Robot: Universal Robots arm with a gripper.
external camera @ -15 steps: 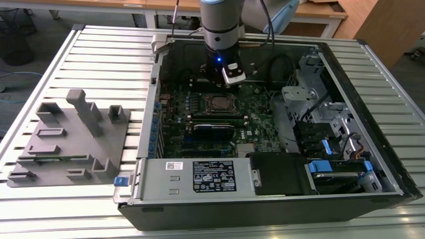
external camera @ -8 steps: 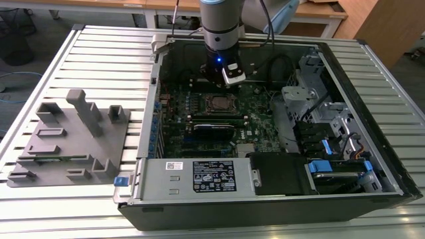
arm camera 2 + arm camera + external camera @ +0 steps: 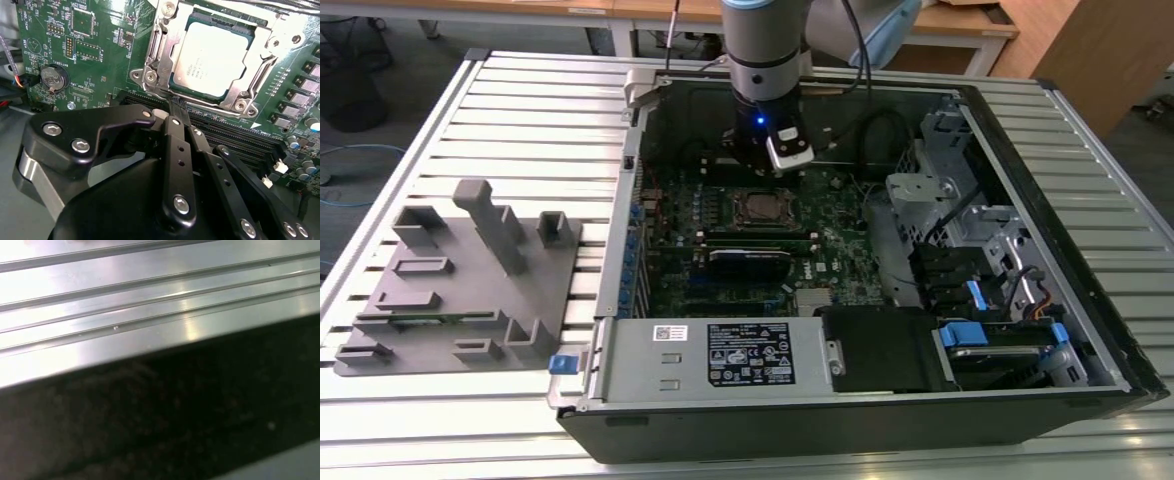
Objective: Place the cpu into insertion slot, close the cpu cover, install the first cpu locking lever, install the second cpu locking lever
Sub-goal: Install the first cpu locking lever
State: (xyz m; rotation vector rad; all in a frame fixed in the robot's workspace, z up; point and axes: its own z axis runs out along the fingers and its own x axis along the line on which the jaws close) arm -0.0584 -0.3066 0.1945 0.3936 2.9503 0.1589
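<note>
Exterior view: An open computer case [image 3: 1014,390] lies on its side on a slatted metal bench [image 3: 440,120]. Inside it sits a green motherboard [image 3: 841,250], with a power supply [image 3: 720,355] along the near edge and drive bays [image 3: 987,250] toward the exterior view's right. The insertion slot [image 3: 759,208] sits in the upper middle of the board. The arm reaches down into the case, and the gripper [image 3: 781,160] hangs just above the board, close to the far side of the slot. A grey fixture block [image 3: 460,285] with upright posts rests on the bench at the exterior view's left, right beside the case.

Second wrist view: The cpu [image 3: 212,60] lies flat in the insertion slot [image 3: 150,75], silvery top facing up. The cpu cover [image 3: 260,75] is down around it and frames the chip on all sides. The black fingers [image 3: 176,145] are drawn together to a narrow point with no visible gap and hold nothing. Their tips sit at the slot's edge nearest the camera, beside the long black memory slots [image 3: 235,135]; contact cannot be confirmed. A coin battery [image 3: 54,77] is mounted elsewhere on the board.

First wrist view: Bench slats [image 3: 150,300] run across, above a dark case wall [image 3: 160,415].
</note>
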